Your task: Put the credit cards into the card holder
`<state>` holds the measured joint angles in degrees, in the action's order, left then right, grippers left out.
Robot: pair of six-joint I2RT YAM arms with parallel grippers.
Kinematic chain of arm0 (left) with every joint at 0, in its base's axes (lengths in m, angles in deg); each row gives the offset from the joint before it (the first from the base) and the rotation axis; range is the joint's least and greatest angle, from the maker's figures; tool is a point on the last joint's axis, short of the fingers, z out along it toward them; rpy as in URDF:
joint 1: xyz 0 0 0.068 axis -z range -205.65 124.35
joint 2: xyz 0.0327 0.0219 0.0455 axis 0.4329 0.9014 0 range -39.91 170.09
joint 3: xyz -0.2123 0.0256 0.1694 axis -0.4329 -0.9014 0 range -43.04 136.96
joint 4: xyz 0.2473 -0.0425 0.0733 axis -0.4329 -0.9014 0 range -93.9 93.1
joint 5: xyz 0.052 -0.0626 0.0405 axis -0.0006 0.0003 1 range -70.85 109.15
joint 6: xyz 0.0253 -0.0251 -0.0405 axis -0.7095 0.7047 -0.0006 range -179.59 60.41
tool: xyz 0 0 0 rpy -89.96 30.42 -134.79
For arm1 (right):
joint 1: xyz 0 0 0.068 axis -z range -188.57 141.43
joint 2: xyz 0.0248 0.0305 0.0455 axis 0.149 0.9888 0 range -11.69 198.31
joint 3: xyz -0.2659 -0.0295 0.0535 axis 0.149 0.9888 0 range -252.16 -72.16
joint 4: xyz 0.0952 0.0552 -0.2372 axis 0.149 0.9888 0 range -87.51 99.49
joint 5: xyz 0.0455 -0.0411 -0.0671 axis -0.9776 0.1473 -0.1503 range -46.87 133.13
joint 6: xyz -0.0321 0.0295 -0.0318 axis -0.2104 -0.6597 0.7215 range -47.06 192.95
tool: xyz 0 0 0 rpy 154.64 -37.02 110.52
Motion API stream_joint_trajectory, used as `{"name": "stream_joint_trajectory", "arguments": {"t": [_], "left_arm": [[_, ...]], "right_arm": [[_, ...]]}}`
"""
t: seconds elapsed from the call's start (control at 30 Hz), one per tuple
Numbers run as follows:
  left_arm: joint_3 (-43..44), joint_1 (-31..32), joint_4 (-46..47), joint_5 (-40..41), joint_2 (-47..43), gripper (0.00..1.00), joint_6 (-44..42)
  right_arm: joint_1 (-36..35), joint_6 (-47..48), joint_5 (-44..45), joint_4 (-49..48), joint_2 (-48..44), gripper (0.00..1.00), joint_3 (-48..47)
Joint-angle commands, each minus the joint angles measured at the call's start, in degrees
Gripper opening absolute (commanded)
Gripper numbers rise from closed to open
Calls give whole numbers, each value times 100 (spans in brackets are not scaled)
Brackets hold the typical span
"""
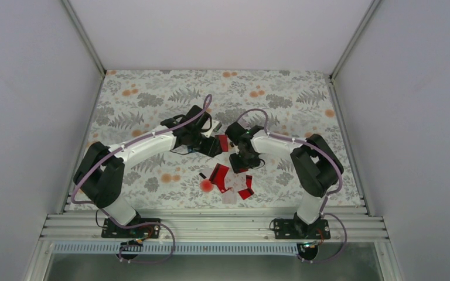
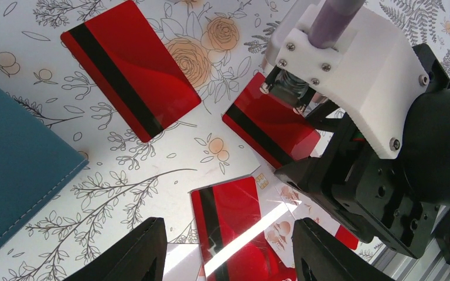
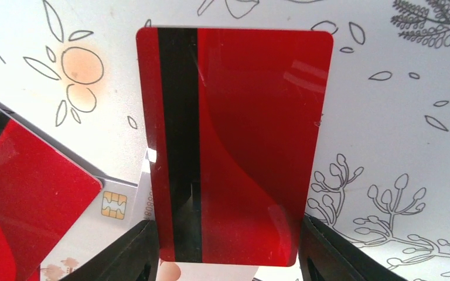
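My right gripper (image 3: 228,253) pinches a red card (image 3: 240,134) by its long edges at the near end, so I'd lift it level and squeeze lightly so it doesn't bow. My left gripper (image 2: 228,234) hangs half-open and empty. The blue holder (image 2: 17,170) is just beside it and the other cards (image 2: 129,73) lie flat on the table (image 2: 123,175). I can't see the holder's opening, so I'd find it first, then slide the free short edge in.

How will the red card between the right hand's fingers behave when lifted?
The red card looks thin and flat, so it is probably light and fairly stiff, though it may bow if squeezed across its width. Its glossy face shows glare, so it could slip from the right hand. It overlaps a white card, which might drag along.
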<state>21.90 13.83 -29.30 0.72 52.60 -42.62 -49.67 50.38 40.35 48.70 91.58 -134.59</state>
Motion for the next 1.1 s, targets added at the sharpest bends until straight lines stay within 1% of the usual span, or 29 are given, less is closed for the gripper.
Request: {"name": "stream_joint_trajectory", "arguments": {"t": [0.0,0.17,0.37,0.6,1.0,1.03,1.07], "left_arm": [[-29,-20,40,55,-89,55,-36],[-23,-13,41,52,-59,55,-51],[33,-22,28,58,-46,55,-62],[152,-20,5,39,-64,55,-21],[160,-20,39,7,-127,55,34],[155,-19,47,2,-134,55,41],[150,-24,62,6,-142,55,47]], "right_arm": [[-216,-135,-104,-230,662,56,524],[-219,-204,-53,-370,640,49,705],[-218,-261,-220,-322,178,44,489],[-177,-275,-212,-91,-141,43,162],[-135,-322,-186,133,-461,42,30],[-135,-339,-200,148,-481,43,4],[-135,-358,-251,150,-498,47,-15]]}}
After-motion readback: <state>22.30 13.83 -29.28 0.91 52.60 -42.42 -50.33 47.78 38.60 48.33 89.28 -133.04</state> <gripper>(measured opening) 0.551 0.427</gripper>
